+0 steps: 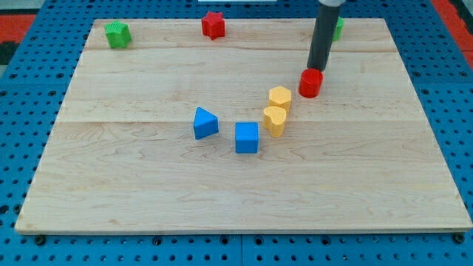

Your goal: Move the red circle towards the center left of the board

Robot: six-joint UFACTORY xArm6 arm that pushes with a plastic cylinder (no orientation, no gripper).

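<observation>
The red circle [310, 83] is a short red cylinder right of the board's middle. My tip [317, 69] stands just behind it, at its upper right edge, touching or nearly touching it. A yellow hexagon-like block [280, 97] lies just to the lower left of the red circle, with a yellow heart-shaped block [274, 121] below that. The wooden board [133, 185] spans the view.
A blue triangle-like block [205, 123] and a blue cube [247, 137] lie near the middle. A green block [117, 34] sits at the top left, a red star-shaped block [213, 24] at top middle, and a green block [338, 28] is partly hidden behind the rod.
</observation>
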